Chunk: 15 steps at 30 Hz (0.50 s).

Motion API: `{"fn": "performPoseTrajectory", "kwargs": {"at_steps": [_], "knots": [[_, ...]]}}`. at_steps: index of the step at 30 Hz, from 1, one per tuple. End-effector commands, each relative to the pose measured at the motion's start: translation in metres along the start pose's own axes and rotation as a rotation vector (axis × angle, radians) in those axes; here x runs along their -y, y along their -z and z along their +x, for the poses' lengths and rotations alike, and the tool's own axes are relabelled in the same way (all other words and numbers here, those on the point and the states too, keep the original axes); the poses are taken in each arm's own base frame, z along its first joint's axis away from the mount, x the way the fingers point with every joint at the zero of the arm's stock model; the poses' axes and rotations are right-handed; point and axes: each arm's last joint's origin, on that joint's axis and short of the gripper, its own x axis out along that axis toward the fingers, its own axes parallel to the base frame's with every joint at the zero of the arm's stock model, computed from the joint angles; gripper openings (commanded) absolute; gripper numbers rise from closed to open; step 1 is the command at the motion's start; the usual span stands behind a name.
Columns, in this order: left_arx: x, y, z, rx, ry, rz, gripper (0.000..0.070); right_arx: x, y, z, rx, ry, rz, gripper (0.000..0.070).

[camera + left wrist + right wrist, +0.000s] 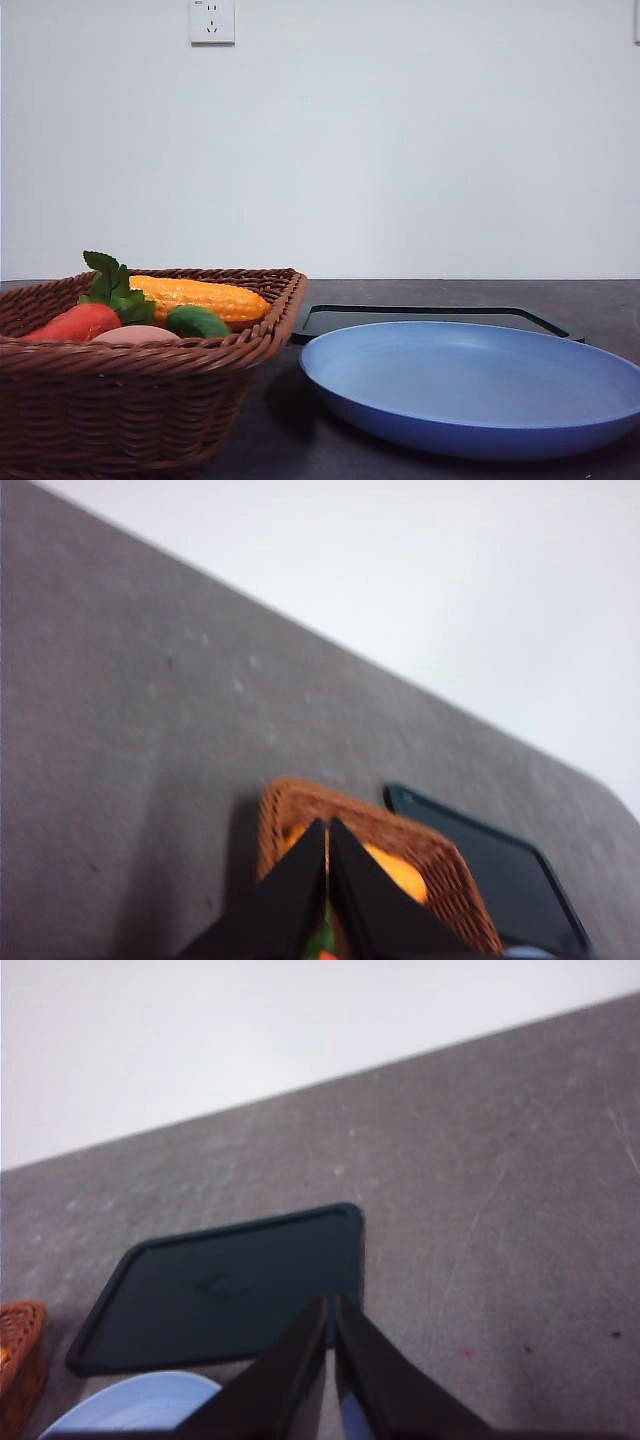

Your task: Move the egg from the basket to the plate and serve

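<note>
Front view: basket (130, 385) holds egg (135, 334) beside carrot (78, 321), corn (205, 296), green vegetable (197, 321); plate (480, 385) waits just beside, likely for an easy transfer; tray (430, 317) behind.
Left wrist view: left gripper (328, 832) pressed together, empty, above basket (440, 865).
Right wrist view: right gripper (331, 1312) pressed together, empty, near plate (140, 1405) and tray (225, 1285).

The dark grey table (600, 300) holds a basket (120, 400) on the left, a blue plate (470, 385) right, a black tray (430, 317) behind
</note>
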Motion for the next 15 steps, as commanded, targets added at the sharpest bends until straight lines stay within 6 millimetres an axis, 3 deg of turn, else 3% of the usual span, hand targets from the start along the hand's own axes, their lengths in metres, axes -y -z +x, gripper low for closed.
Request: {"fn": "performPoseTrajectory", "kwargs": {"at_steps": [1, 9, 15], "knots": [[0.006, -0.010, 0.002, -0.028, 0.013, 0.031, 0.0000, -0.004, -0.010, -0.001, -0.018, 0.004, -0.016, 0.0000], [0.022, -0.040, 0.027, -0.254, 0.091, 0.065, 0.0000, -0.015, -0.042, 0.011, -0.177, 0.043, -0.061, 0.0000], [0.033, -0.049, 0.049, -0.465, 0.201, 0.083, 0.0000, -0.020, -0.052, 0.028, -0.377, -0.011, -0.067, 0.0000]]}}
